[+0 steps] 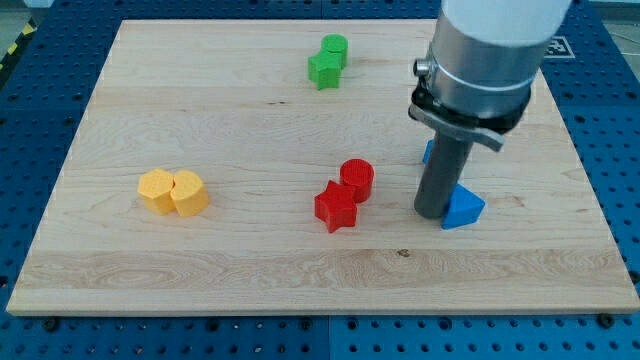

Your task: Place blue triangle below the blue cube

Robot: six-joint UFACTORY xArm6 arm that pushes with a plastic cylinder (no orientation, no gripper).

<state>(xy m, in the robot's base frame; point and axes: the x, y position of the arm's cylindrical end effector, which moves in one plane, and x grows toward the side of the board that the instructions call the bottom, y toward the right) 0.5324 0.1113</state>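
Tip: my tip (pixel 432 213) touches the blue triangle's (pixel 464 208) left side; no pincer here, you have nothing to open.
Cube: blue cube (pixel 428 152) hides behind the rod.
Risk: you may push the triangle rightward.

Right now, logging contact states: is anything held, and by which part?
Nothing is held. My tip only stands against the blue triangle's left side; it has no pincer.
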